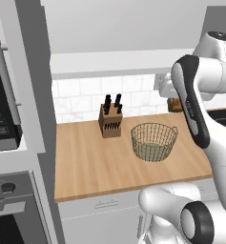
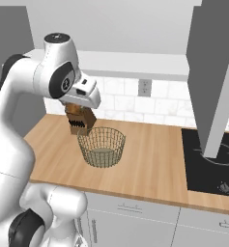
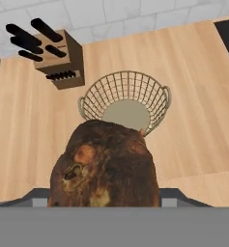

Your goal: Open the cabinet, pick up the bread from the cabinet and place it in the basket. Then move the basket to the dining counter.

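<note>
My gripper [image 3: 104, 198] is shut on the bread [image 3: 104, 166], a dark-brown crusty lump that sits between the fingers in the hand view. The bread [image 1: 173, 104] hangs in the air just right of the basket and above it. The round wire-mesh basket [image 3: 125, 99] stands empty on the wooden counter; it also shows as the basket [image 1: 153, 141] and the basket [image 2: 101, 145] in the base views. In the right base view the gripper [image 2: 81, 110] is above the basket's left rim. The light grey cabinet [image 1: 109, 28] spans the wall overhead. The dining counter is out of view.
A wooden knife block [image 1: 110, 121] with black handles stands left of the basket near the tiled wall. A black cooktop [image 2: 210, 161] lies at the right end of the wooden counter [image 1: 95, 162]. A grey door panel [image 2: 212, 72] hangs over it. An oven stack [image 1: 5, 119] stands at the left.
</note>
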You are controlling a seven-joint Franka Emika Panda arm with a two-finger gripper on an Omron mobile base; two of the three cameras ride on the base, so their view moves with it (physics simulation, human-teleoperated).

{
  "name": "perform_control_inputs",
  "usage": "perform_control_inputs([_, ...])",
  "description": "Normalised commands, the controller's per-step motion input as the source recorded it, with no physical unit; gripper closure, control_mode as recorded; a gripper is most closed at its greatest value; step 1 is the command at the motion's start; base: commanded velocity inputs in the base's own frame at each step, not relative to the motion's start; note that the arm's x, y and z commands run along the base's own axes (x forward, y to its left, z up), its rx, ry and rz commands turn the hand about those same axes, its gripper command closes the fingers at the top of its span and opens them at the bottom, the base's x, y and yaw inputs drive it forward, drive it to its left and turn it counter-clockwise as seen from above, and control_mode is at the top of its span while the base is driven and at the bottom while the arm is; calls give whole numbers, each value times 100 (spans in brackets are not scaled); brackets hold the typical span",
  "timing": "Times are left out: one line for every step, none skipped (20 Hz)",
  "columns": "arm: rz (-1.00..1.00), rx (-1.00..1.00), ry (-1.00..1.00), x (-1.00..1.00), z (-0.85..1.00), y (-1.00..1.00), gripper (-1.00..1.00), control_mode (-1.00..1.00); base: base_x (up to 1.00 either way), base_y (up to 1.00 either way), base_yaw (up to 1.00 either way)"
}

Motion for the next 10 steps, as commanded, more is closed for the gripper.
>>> perform_control_inputs([1,0,-3,9,-70,0,100,-100,0,0,0])
perform_control_inputs([1,0,0,4,-79,0,100,-100,0,0,0])
perform_control_inputs([2,0,0,12,-74,0,100,-100,0,0,0])
perform_control_inputs([2,0,0,15,-70,0,100,-100,0,0,0])
perform_control_inputs([3,0,4,11,-56,0,100,-100,0,0,0])
perform_control_inputs([2,0,4,17,-54,0,100,-100,0,0,0])
perform_control_inputs([0,0,3,20,-41,0,100,-100,0,0,0])
perform_control_inputs([0,0,3,23,-44,0,100,-100,0,0,0])
perform_control_inputs([0,0,5,26,-46,0,100,-100,0,0,0])
perform_control_inputs([0,0,1,26,-54,0,100,-100,0,0,0])
